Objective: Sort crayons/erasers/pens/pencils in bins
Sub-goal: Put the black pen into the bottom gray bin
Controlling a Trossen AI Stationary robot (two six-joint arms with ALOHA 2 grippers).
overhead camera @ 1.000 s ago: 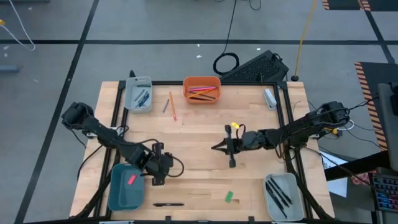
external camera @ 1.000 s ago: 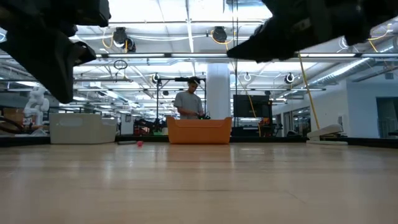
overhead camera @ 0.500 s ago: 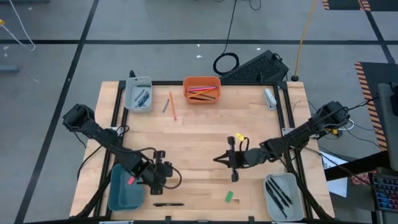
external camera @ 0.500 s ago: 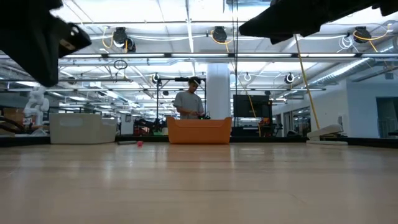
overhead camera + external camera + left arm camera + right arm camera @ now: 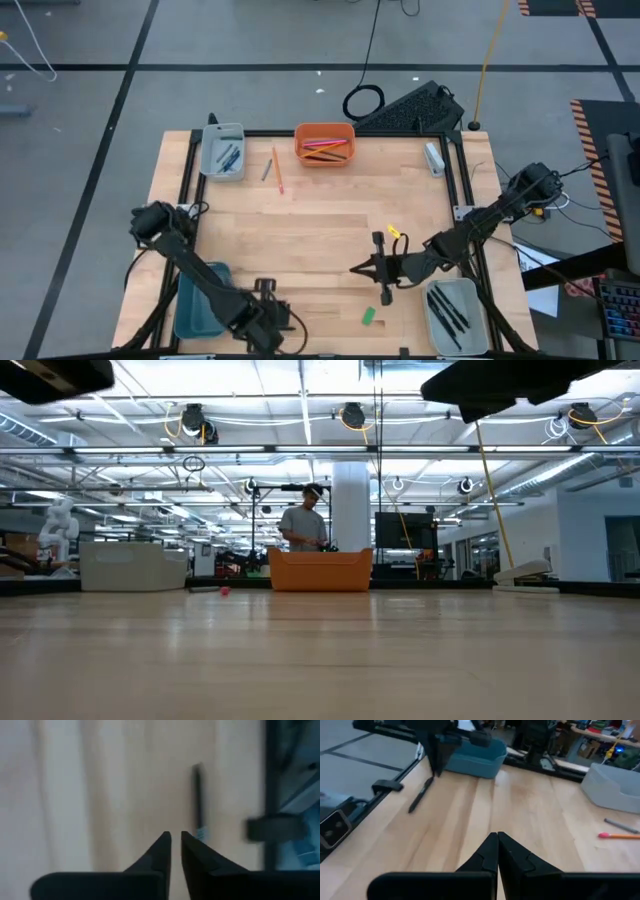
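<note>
a black pen [image 5: 198, 795] lies on the surface [image 5: 320, 220] at the lower left of the high view, beside the teal bin [image 5: 200, 300]. the left claw [image 5: 262, 325] hangs over it, fingers almost together, holding nothing. the green eraser [image 5: 368, 316] sits lower centre. just above it the right claw [image 5: 385, 290] has its fingers closed and empty. the orange bin [image 5: 324, 145] at top centre holds pencils [image 5: 326, 147]; the grey bin [image 5: 455, 312] at lower right holds pens.

A large open robotics lab or industrial hall is shown. A polished concrete floor [image 5: 250, 40] marked with dark tape lines is seen around the wooden table [image 5: 320, 220]. Beyond it, a high ceiling hung with ducts and strip lights [image 5: 300, 380], a white column [image 5: 351, 510], workstations and 1 standing person [image 5: 302, 525] are seen.
</note>
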